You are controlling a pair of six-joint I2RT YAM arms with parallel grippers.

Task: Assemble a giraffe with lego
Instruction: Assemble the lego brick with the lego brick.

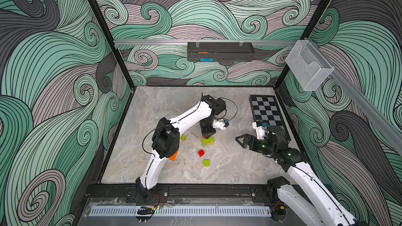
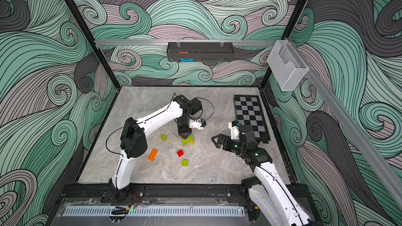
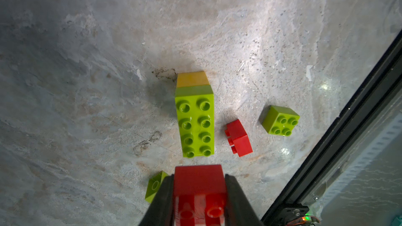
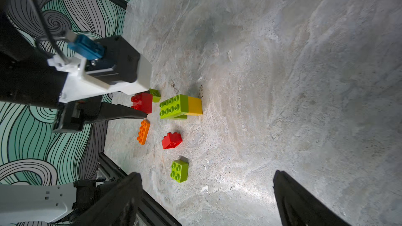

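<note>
The partly built giraffe [image 1: 207, 141] stands mid-table: a long lime brick [image 3: 195, 125] lies across a yellow leg [image 3: 191, 79] and a lime leg. My left gripper [image 3: 199, 178] points down just above it, shut on a red brick [image 3: 199, 181]. Loose lego lies around it: a red brick [image 1: 201, 153] on its side, a lime brick [image 1: 206, 163], another lime brick [image 1: 183, 137] and a long orange brick [image 2: 153, 154], half hidden by my left arm in a top view. My right gripper [image 1: 239, 141] hovers to the right of the giraffe, open and empty.
A chequered board [image 1: 268, 114] lies at the back right, behind my right arm. A black tray [image 1: 219, 52] hangs on the back rail and a clear box [image 1: 309, 66] on the right rail. Black frame rails [image 1: 174, 190] edge the table.
</note>
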